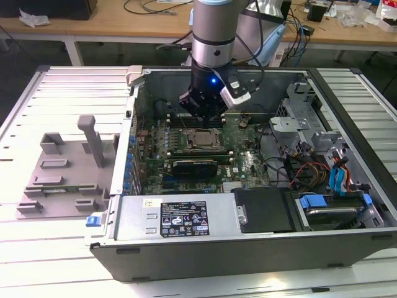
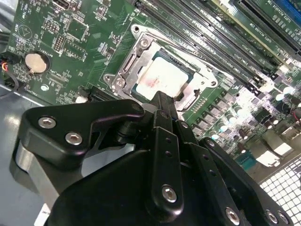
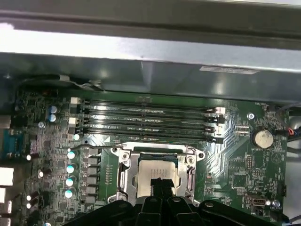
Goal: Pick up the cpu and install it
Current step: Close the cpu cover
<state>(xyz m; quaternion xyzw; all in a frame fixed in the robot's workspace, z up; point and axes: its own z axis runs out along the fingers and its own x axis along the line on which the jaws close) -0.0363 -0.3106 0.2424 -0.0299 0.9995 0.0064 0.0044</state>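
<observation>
The cpu (image 1: 201, 138), a small square chip with a pale silvery top, lies flat inside the metal socket frame (image 2: 123, 70) on the green motherboard (image 1: 248, 162) of the open computer case. In both wrist views the cpu (image 2: 162, 77) (image 3: 151, 172) sits seated within the frame (image 3: 123, 172). My gripper (image 1: 203, 115) hangs just above the socket. Its black fingers are drawn together to a narrow tip (image 2: 162, 100) (image 3: 160, 183) over the chip's edge, with nothing seen between them. Whether the tip touches the chip, I cannot tell.
Long memory slots (image 3: 146, 117) run beside the socket. A black card (image 1: 195, 164) lies on the near side of it. A power supply (image 1: 180, 217) and drive bays (image 1: 335, 186) fill the case's front. A grey fixture (image 1: 62, 167) stands outside, at the exterior view's left.
</observation>
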